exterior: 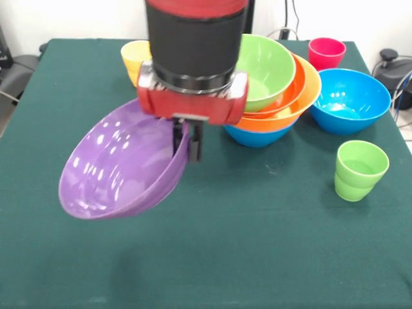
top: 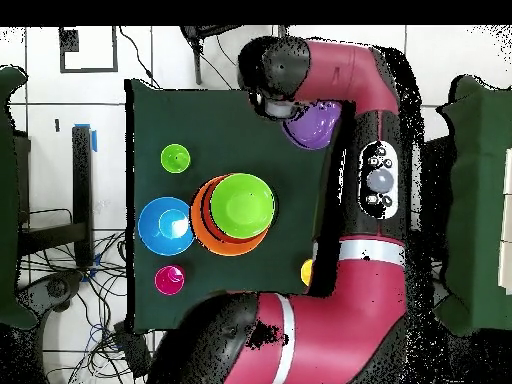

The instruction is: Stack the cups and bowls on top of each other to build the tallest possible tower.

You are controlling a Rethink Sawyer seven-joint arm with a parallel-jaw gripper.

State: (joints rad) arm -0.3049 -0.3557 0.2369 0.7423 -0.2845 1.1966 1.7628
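My gripper [exterior: 187,143] is shut on the rim of the wide purple bowl [exterior: 119,167] and holds it tilted above the table, left of the tower. The bowl also shows in the overhead view [top: 312,124] under the arm's wrist. The tower [exterior: 270,90] is a leaning pile: lime green bowl [exterior: 264,67] on top, orange-red and yellow-orange bowls under it, a blue bowl [exterior: 257,135] lowest. A separate blue bowl [exterior: 349,100] sits to its right. The light green cup [exterior: 359,170], red-pink cup [exterior: 326,53] and yellow cup [exterior: 136,59] stand apart.
The dark green table [exterior: 225,257] has open cloth at the front. In the overhead view the arm [top: 375,180] runs along the table's right edge. Cables lie on the floor beyond the table's left side [top: 70,290].
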